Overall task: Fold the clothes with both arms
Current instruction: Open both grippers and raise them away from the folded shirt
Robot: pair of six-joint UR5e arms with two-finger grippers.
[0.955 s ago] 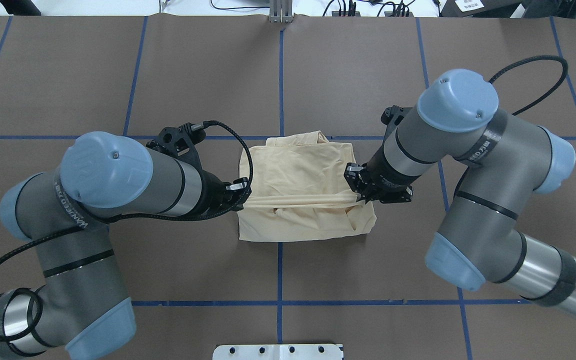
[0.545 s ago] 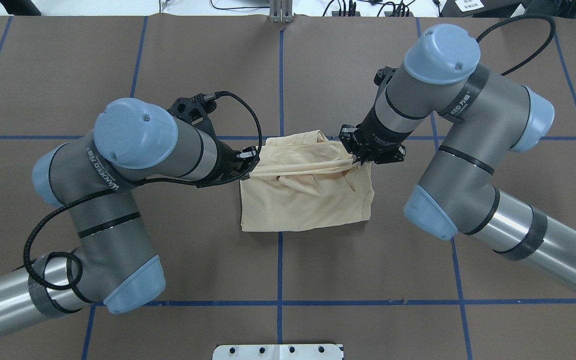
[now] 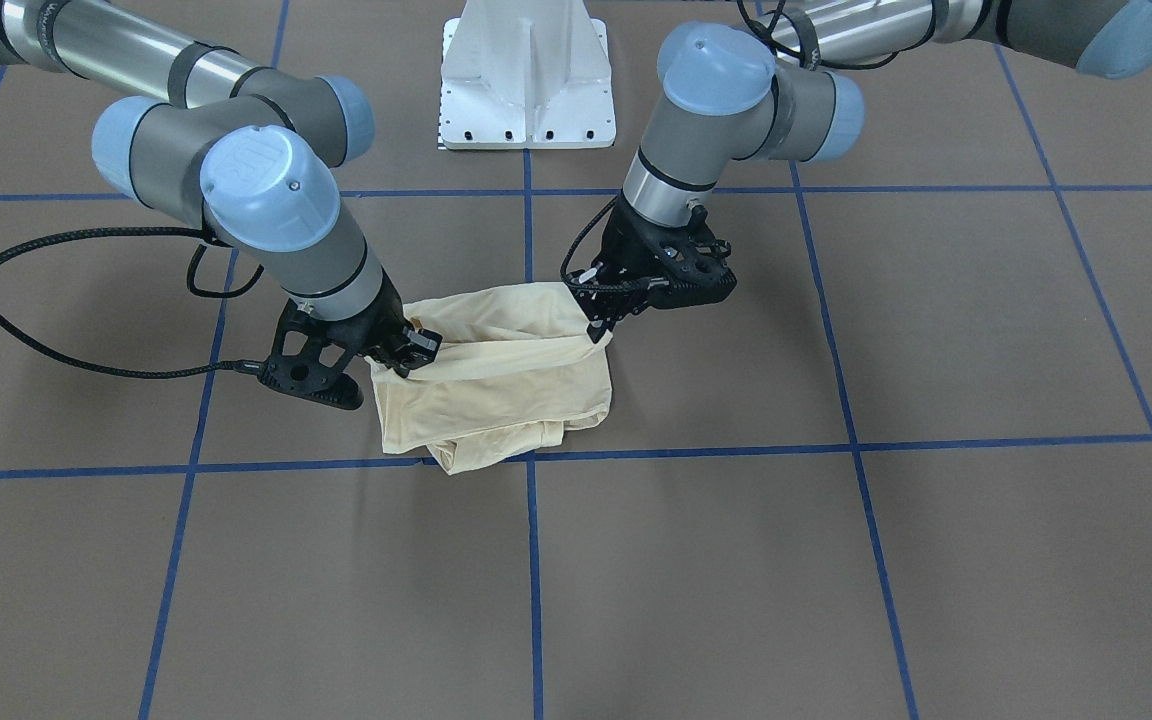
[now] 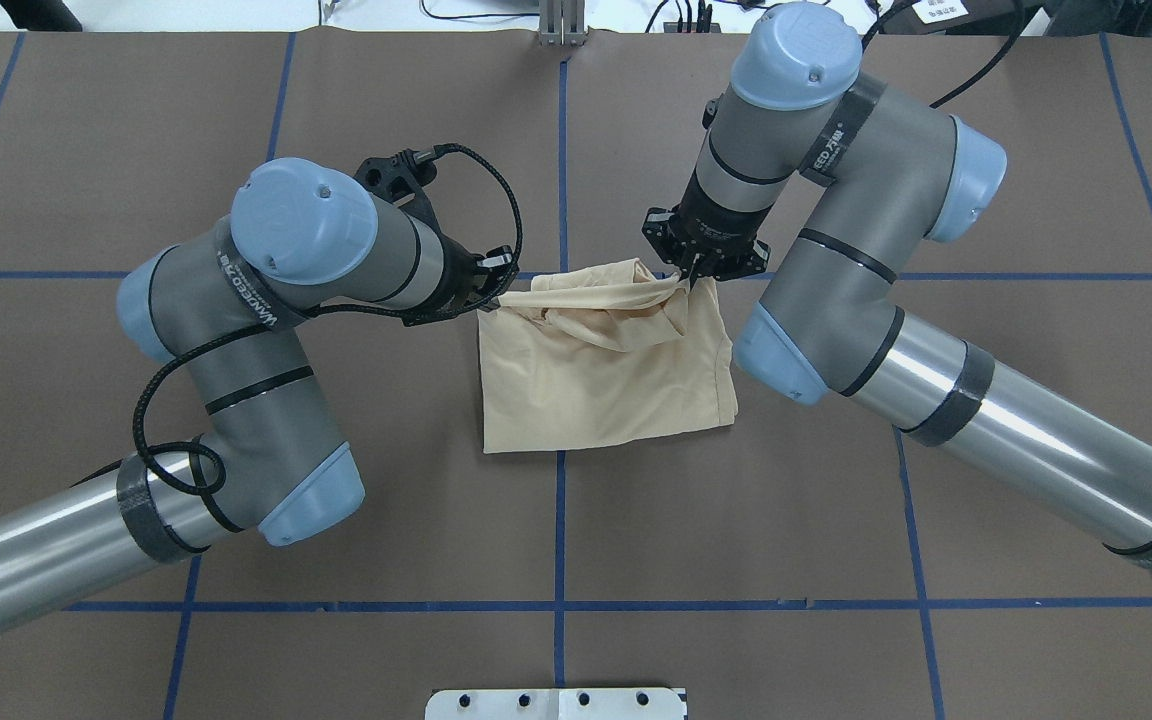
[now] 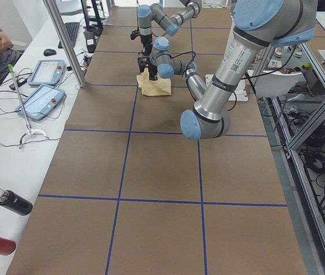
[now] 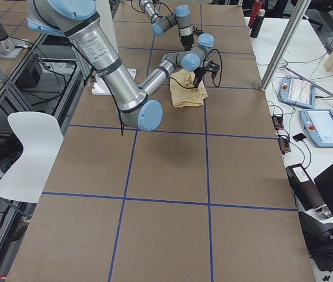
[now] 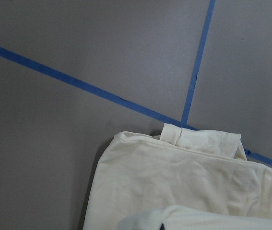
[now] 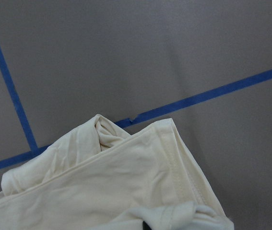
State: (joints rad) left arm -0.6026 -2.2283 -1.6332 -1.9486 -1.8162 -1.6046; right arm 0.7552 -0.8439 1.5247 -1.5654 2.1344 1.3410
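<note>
– L gripper (image 4: 498,288) & R gripper (image 4: 693,272): both pinched shut on the T-shirt (image 4: 606,390), one at each end of a raised edge.

– Where's the shirt itself?

– Mid-table (image 4: 336,100), folded to a rough block. Far side touches the crosswise blue tape line (image 4: 1036,277). Near side lies flat, toward the robot.

– And the bit they hold?

– Strung betw. the two grippers as a slack band. Long axis runs L–R, approx parallel to that tape line, right over the block. Rest of the cloth lies on both sides of the pincers.

– So next move hinges on what?

– My guess: band sits above the block, so it only needs to go down and be let go. Neither arm is nearer; each has its own end, so they'd have to drop together or the band skews.

– Front cam agree?

– Yes. L gripper (image 3: 601,325) on that view's right, R gripper (image 3: 418,357) on its left, cloth betw. them. Print & label not visible.
</note>
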